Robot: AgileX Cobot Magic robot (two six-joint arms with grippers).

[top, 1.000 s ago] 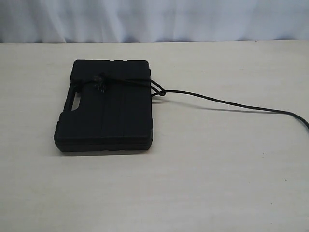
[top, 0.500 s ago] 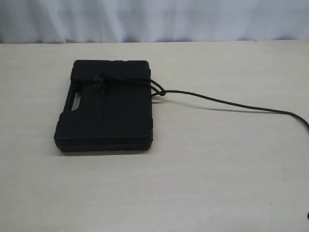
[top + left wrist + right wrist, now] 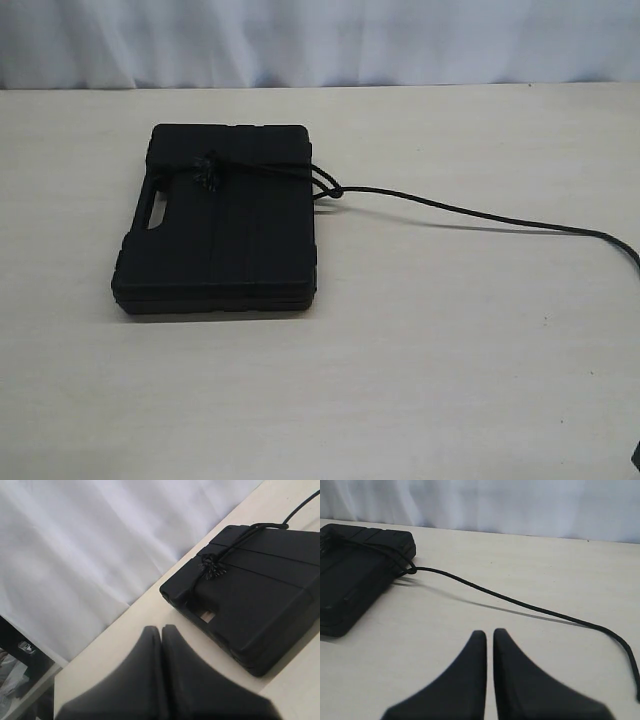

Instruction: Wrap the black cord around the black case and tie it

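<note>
The black case (image 3: 215,240) lies flat on the table, handle slot to the left. The black cord (image 3: 470,215) crosses the far part of its lid, with a frayed knotted tuft (image 3: 207,172) on top and a small loop (image 3: 330,188) at the case's right edge. From there the cord trails right, off the picture's edge. My left gripper (image 3: 161,628) is shut and empty, off the case's (image 3: 260,600) handle side. My right gripper (image 3: 490,632) is shut on nothing, above bare table, short of the cord (image 3: 520,602) and right of the case (image 3: 350,575).
The pale wooden table (image 3: 400,380) stretches wide in front of and to the right of the case. A white curtain (image 3: 320,40) hangs behind its far edge. A small dark bit of the arm (image 3: 636,456) shows at the lower right corner.
A small dark bit has come into the lower right corner of the exterior view. Case and cord have not moved.
</note>
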